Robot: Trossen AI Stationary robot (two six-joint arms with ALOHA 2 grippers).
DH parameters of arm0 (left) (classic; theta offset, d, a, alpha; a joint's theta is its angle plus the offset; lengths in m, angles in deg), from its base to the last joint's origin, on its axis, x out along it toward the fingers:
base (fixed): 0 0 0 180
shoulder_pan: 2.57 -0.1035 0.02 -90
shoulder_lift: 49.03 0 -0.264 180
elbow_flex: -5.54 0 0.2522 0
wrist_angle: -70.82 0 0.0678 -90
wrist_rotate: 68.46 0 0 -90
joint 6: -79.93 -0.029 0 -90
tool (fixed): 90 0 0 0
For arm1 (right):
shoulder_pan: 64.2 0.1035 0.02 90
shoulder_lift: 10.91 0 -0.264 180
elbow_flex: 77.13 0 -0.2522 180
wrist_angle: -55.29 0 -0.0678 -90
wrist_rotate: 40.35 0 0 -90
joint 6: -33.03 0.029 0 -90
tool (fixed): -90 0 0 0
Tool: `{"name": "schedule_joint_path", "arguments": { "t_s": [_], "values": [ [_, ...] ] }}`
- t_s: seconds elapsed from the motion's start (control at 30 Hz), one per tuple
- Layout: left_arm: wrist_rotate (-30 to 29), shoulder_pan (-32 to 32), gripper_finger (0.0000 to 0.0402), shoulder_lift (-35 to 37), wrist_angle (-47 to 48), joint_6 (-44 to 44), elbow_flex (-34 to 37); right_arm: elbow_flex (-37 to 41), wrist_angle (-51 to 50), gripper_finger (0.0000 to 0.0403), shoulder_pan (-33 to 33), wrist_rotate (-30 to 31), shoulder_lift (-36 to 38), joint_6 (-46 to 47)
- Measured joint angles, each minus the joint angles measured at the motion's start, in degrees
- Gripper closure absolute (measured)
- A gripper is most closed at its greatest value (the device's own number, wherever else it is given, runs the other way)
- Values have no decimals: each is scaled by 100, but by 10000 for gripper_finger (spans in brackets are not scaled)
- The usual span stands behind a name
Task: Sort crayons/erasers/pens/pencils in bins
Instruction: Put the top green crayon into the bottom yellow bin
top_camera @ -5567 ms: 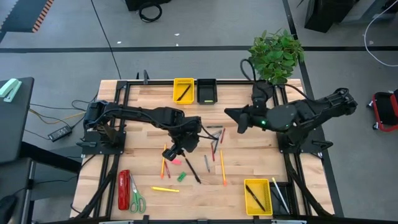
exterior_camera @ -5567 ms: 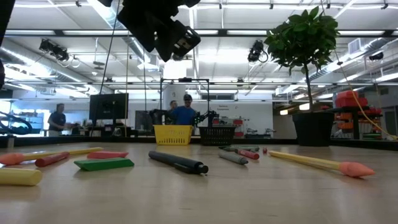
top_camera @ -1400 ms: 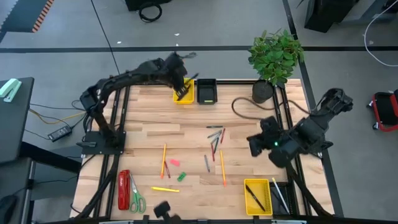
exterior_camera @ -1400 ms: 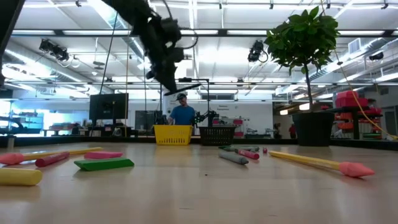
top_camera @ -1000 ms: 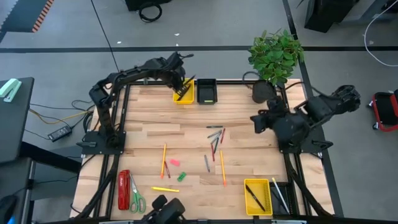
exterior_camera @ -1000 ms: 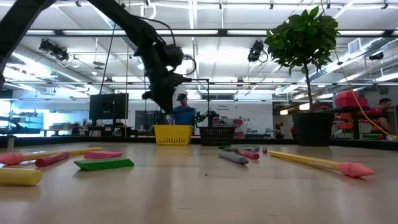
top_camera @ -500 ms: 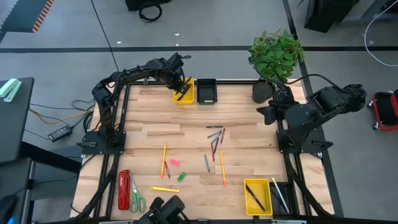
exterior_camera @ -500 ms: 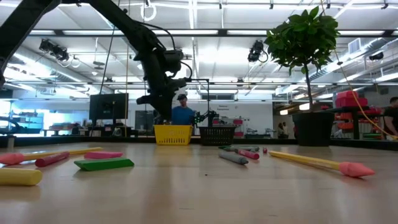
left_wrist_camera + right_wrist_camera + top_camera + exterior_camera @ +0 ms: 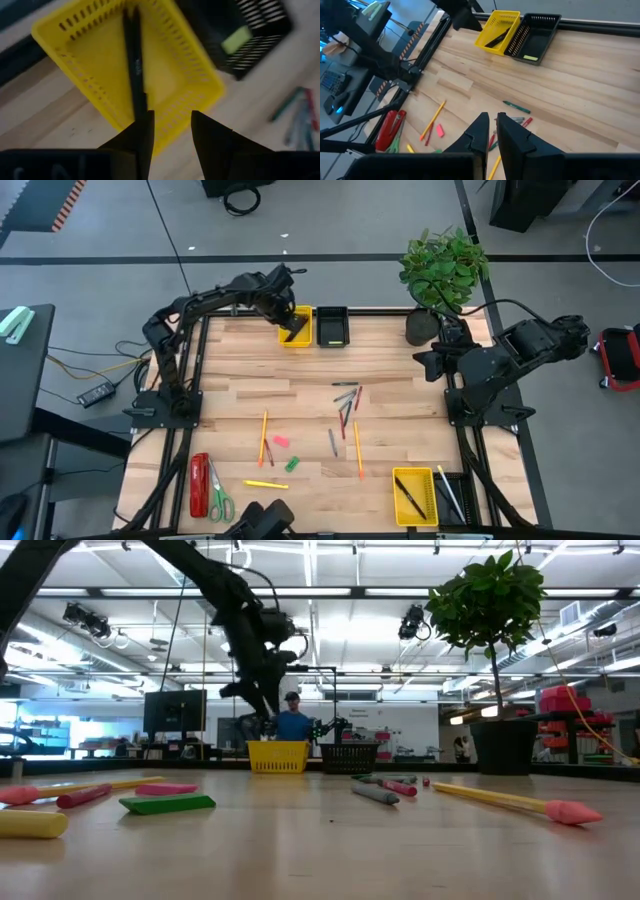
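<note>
A black pen (image 9: 134, 60) lay inside the yellow bin (image 9: 295, 326) at the bench's far edge, beside a black bin (image 9: 332, 326). The left tool (image 9: 170, 131) hovered over the yellow bin, fingers apart, empty. The right tool (image 9: 490, 131), fingers nearly together, waited at the bench's (image 9: 240, 385) right side.

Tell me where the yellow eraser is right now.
In the high view the yellow eraser lies inside the black bin at the table's far edge, right beside the yellow bin that holds black pens.
</note>
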Motion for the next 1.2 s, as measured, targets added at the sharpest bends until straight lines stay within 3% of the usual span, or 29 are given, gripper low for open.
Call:
{"name": "schedule_joint_path", "arguments": {
  "t_s": [0.1,0.3,0.47,0.67,0.77,0.87,1.0,1.1,1.2],
  "values": [
    [-11,39,273,380,141,-152,-2,1,-24,361,2,0,-2,-30],
    [-392,395,293,1094,1274,-166,-9,0,-158,361,4,-1,-2,60],
    [-1032,1196,307,1483,2022,97,-9,0,-155,361,27,-16,-13,363],
    [-1159,2298,323,1676,2381,741,-9,2,-106,361,274,-372,-58,635],
    [-953,2805,329,1665,2551,901,-6,2,35,361,473,-517,-134,636],
    [-525,3275,334,1669,2155,681,-4,2,428,361,772,-649,-277,38],
    [-561,3769,334,1664,805,767,-4,2,756,361,1166,-740,-514,-458],
    [-878,3977,327,1601,-86,1234,-4,2,975,361,1435,-818,-612,-489],
    [-1199,4156,319,1418,-730,829,-7,2,1593,361,1752,-755,-657,-763]
  ]
}}
